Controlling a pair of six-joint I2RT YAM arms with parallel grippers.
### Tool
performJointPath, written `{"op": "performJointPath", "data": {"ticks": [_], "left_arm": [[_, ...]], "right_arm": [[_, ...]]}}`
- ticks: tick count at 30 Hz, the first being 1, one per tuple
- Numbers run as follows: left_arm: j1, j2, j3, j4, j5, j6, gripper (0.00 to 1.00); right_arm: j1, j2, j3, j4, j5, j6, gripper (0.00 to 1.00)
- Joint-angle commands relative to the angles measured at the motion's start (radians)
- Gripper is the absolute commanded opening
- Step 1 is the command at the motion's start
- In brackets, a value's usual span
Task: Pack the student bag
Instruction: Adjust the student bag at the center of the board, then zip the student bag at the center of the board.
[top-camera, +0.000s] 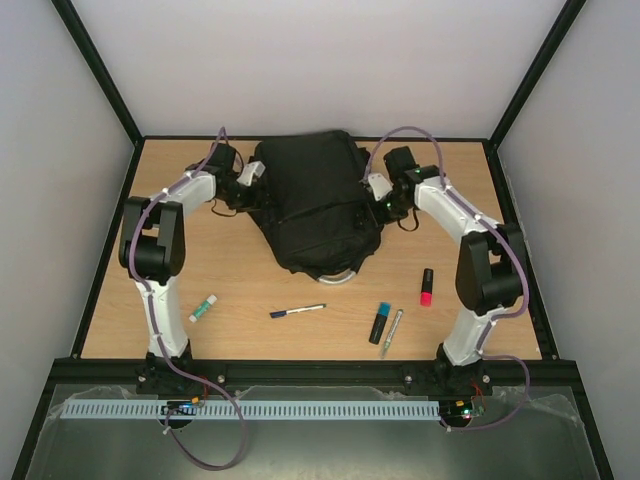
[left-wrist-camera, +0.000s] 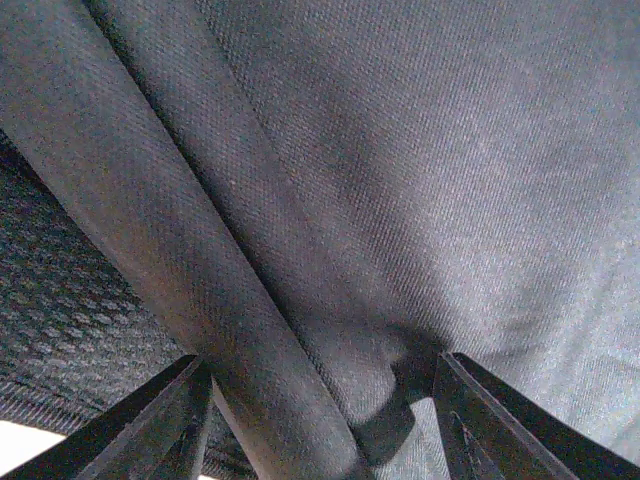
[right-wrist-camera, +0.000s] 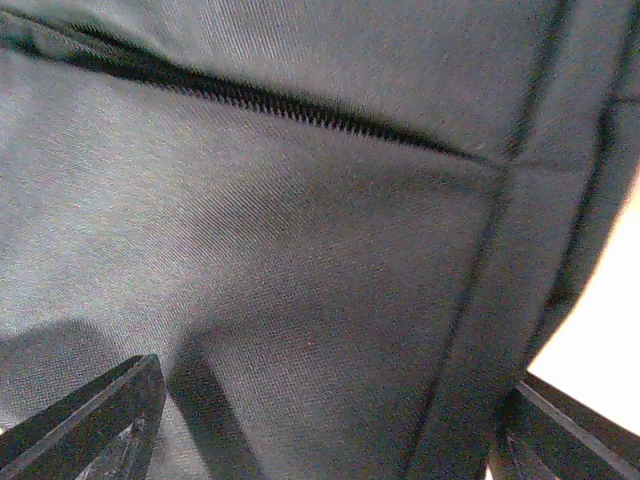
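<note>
Student bag (top-camera: 312, 200) | left fingers (left-wrist-camera: 150, 420) straddle fabric fold (left-wrist-camera: 200, 300), grip unclear | right fingers (right-wrist-camera: 90, 420) spread wide against it

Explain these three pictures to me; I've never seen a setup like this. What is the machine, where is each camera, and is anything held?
These are two robot arms bolted at the near edge of a wooden table. The wide picture looks down from above and behind them. The other two come from cameras on the wrists, so close that black fabric fills them. That fabric is the student bag, lying at the far middle. The left fingers and right fingers stand apart against its sides; no clamped grip shows. Nearer the arms lie a white stick, a blue-and-white pen, a blue marker, a silver pen and a pink marker.
</note>
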Motion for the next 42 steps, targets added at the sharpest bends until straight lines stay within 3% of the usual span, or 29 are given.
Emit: {"op": "performJointPath", "data": {"ticks": [1,3,4,5,8,13,15,20,25,28,31,33,35,38,42], "left_arm": [[0.024,-0.082,0.051,-0.073,0.016,0.051,0.66],[0.058,-0.145,0.063,-0.101,0.013,0.063,0.73],[0.078,-0.176,0.065,-0.109,0.017,0.069,0.90],[0.096,-0.207,0.066,-0.114,0.025,0.073,0.98],[0.129,-0.279,0.104,-0.189,0.027,0.146,0.99],[0.132,-0.273,0.235,-0.375,-0.019,0.252,0.99],[0.140,-0.291,0.204,-0.342,-0.028,0.254,0.99],[0.146,-0.439,0.057,-0.137,-0.028,0.238,0.99],[0.143,-0.610,-0.162,0.156,-0.323,0.096,0.99],[0.157,-0.567,-0.237,0.140,-0.572,-0.100,0.99],[0.296,-0.534,-0.290,0.174,-0.234,-0.085,0.99],[0.339,-0.565,-0.353,0.220,-0.139,-0.021,0.99],[0.349,-0.590,-0.404,0.218,-0.042,0.116,0.99],[0.342,-0.577,-0.424,0.076,0.182,0.413,0.99],[0.326,-0.499,-0.449,-0.103,0.260,0.646,0.94]], "right_arm": [[-0.006,-0.103,0.088,-0.033,0.029,-0.056,0.87],[-0.006,-0.137,0.115,-0.033,0.042,-0.069,0.99],[-0.006,-0.153,0.130,-0.037,0.041,-0.079,0.99],[-0.006,-0.164,0.151,-0.044,0.041,-0.085,0.99],[-0.002,-0.179,0.226,-0.066,0.029,-0.125,0.99],[0.010,-0.187,0.267,-0.011,0.080,-0.194,0.99],[0.009,-0.177,0.263,0.018,0.087,-0.198,0.99],[0.018,-0.113,0.325,-0.047,-0.063,-0.194,0.99],[0.099,-0.068,0.380,-0.020,-0.027,-0.224,0.99],[0.146,-0.044,0.366,0.040,0.019,-0.240,0.99],[0.155,0.017,0.384,0.065,-0.016,-0.224,0.99],[0.155,0.084,0.436,0.009,-0.097,-0.232,0.99],[0.160,0.153,0.497,-0.059,-0.185,-0.232,0.99],[0.183,0.222,0.539,-0.072,-0.230,-0.202,0.89],[0.211,0.294,0.571,-0.057,-0.228,-0.185,0.75]]}}
